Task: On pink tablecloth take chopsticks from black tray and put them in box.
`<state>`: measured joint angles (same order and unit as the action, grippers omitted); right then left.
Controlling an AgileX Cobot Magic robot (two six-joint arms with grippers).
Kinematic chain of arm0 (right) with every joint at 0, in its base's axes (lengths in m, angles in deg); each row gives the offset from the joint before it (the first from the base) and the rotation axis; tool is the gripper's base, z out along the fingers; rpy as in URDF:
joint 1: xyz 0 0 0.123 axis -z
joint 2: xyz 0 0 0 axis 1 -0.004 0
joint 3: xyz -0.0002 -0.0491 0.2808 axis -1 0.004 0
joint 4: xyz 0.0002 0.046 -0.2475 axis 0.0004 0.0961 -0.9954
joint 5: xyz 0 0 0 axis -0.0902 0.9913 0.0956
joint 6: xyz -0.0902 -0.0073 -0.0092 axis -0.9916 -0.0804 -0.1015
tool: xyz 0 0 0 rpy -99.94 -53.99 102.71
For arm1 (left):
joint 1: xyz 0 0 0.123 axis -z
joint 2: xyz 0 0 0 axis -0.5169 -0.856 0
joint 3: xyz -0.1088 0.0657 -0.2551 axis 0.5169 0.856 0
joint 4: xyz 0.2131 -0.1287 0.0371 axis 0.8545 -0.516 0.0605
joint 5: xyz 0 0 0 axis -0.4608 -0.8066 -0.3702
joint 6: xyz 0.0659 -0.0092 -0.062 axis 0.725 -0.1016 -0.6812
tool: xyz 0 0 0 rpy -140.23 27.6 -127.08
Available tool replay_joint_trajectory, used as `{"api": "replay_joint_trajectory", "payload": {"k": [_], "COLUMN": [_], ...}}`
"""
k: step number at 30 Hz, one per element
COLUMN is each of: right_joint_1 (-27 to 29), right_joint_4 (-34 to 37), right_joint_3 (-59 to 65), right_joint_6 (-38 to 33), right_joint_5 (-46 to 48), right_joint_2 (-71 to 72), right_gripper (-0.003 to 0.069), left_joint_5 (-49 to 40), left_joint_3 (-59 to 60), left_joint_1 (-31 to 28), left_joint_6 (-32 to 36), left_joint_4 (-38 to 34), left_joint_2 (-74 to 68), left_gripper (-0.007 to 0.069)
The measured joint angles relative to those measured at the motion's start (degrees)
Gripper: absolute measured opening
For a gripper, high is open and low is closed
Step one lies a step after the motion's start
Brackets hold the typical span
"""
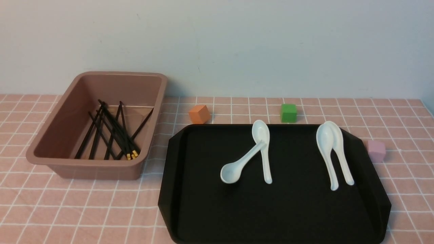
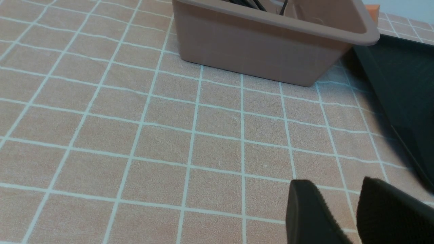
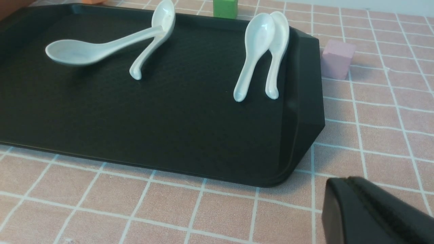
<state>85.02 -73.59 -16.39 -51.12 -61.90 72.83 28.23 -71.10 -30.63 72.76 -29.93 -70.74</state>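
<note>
Lying nearest: the large flat matte-black tray [image 1: 278,206] on the pink tablecloth with thin white grid lines [image 1: 84,217]; no stick is on it.
Left gripper [image 2: 354,217]: over bare cloth near the box's outer wall; two dark padded fingers [image 2: 305,213] with a small gap between them, holding nothing.
Right gripper [image 3: 366,210]: over the cloth just beside a cut-off corner of the tray; its pads are pressed together, with nothing between them.
On the tray: four white ceramic spoons [image 1: 261,152], two crossed, two side by side.
Task thing: the thin black chopsticks with gold bands [image 1: 113,134] lie crossed inside the deep dusty-pink plastic box [image 1: 98,169], left of the tray.
Beyond the tray: an orange cube [image 1: 199,114] and a green cube [image 1: 288,113]; a pale pink cube [image 1: 376,150] just beside the tray's right edge.
</note>
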Motion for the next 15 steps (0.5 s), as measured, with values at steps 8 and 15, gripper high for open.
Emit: {"api": "replay_joint_trajectory", "payload": {"k": [8, 15], "right_joint_1": [0.0, 0.0], "right_joint_4": [0.0, 0.0], "right_joint_3": [0.0, 0.0], "right_joint_6": [0.0, 0.0], "right_joint_5": [0.0, 0.0], "right_joint_2": [0.0, 0.0], "right_gripper": [0.0028, 0.0035], "left_joint_5": [0.0, 0.0], "left_joint_3": [0.0, 0.0], "left_joint_1": [0.0, 0.0], "left_joint_6": [0.0, 0.0], "left_joint_4": [0.0, 0.0], "left_joint_2": [0.0, 0.0], "left_gripper": [0.0239, 0.0239]}}
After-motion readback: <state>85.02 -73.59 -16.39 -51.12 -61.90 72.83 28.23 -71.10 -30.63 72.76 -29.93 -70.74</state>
